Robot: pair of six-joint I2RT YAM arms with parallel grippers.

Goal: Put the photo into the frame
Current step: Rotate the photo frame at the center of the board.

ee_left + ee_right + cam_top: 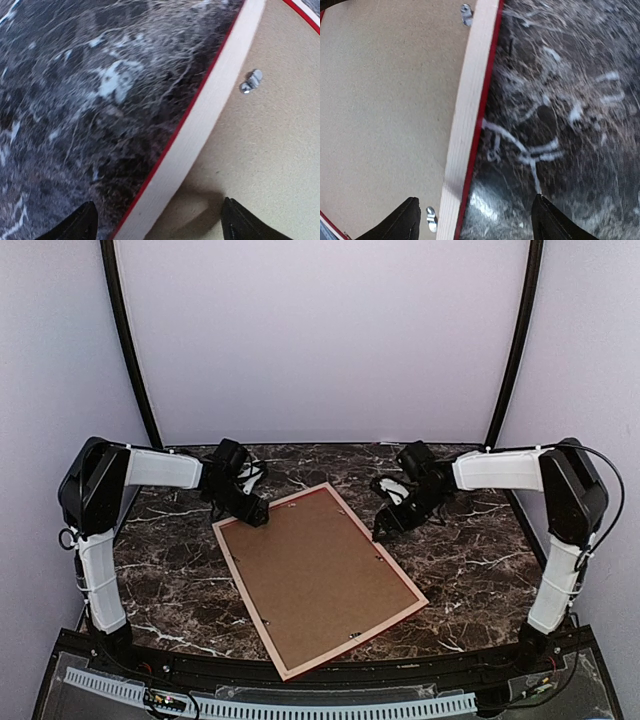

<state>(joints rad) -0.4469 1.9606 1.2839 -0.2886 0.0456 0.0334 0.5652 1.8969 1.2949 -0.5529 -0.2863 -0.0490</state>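
Your left gripper (159, 216) and right gripper (475, 210) both gape, holding nothing, each straddling a rail of the frame (248, 598) lying face down beneath. Backing board (315, 575) fills it between them; photo hidden, can't place it. If clips (251, 81) aren't home, lifting could spill the board.

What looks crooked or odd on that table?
The thin red rectangular picture frame lies face down, plain brown backing board upward, turned askew to the dark marble table's edges. Nothing looks spilled or damaged.

The frame (200, 125) is lying face-down mid-table (470, 560), the board (315, 575) sitting in it. The left gripper (157, 220) is straddling its far rail and the right gripper (475, 220) its right rail.
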